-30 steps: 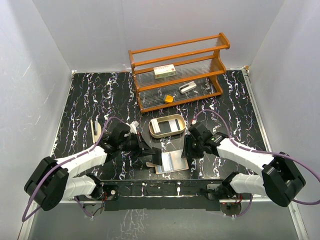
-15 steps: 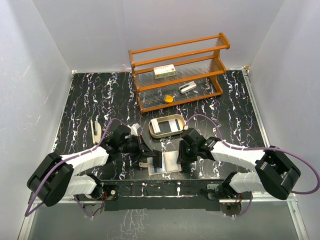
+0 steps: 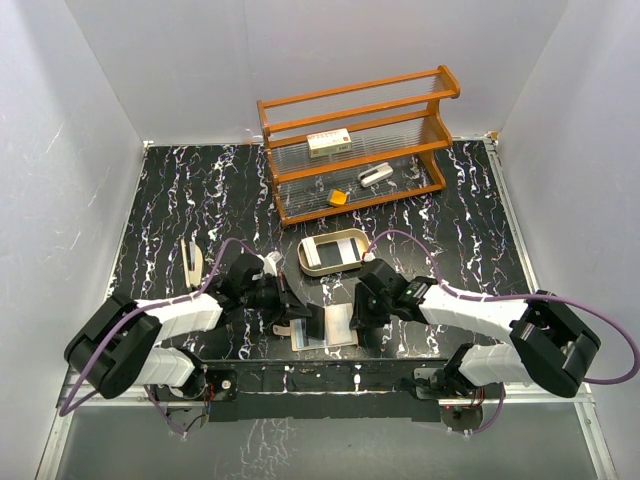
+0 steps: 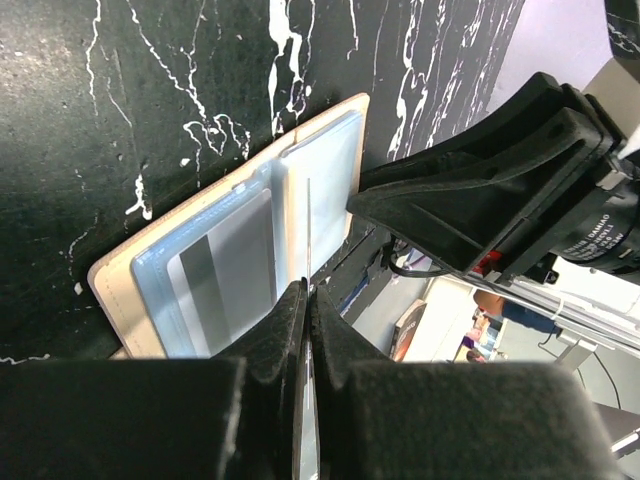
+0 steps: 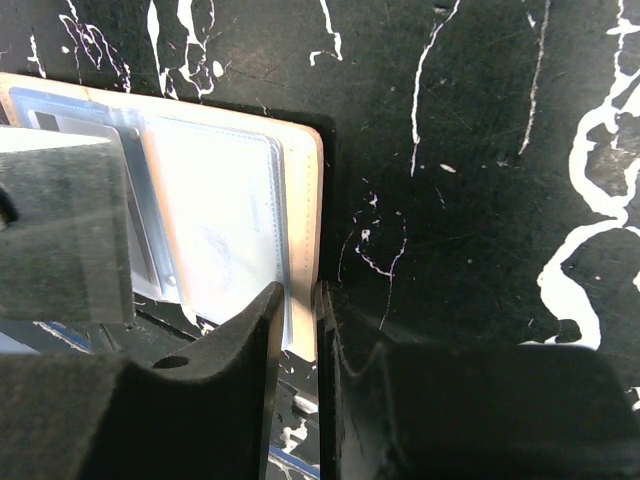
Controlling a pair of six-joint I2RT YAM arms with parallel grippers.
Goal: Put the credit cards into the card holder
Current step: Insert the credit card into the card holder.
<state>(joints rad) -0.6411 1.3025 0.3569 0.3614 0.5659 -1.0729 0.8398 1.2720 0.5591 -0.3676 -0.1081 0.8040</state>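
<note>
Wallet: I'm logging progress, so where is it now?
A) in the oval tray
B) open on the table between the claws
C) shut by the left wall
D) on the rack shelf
B: the wallet lies open on the table, clear pockets showing, with the left claw and right claw at its two sides.

Plain white walls (image 3: 100, 90), black white-veined marble tabletop (image 3: 190, 190); orange wooden rack (image 3: 355, 145) at the back

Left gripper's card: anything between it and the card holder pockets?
Nothing visible. The left gripper pinches the card edge-on over the open card holder, at its centre fold. The right gripper clamps the holder's right edge, away from the fold. One pocket already holds a striped card.
</note>
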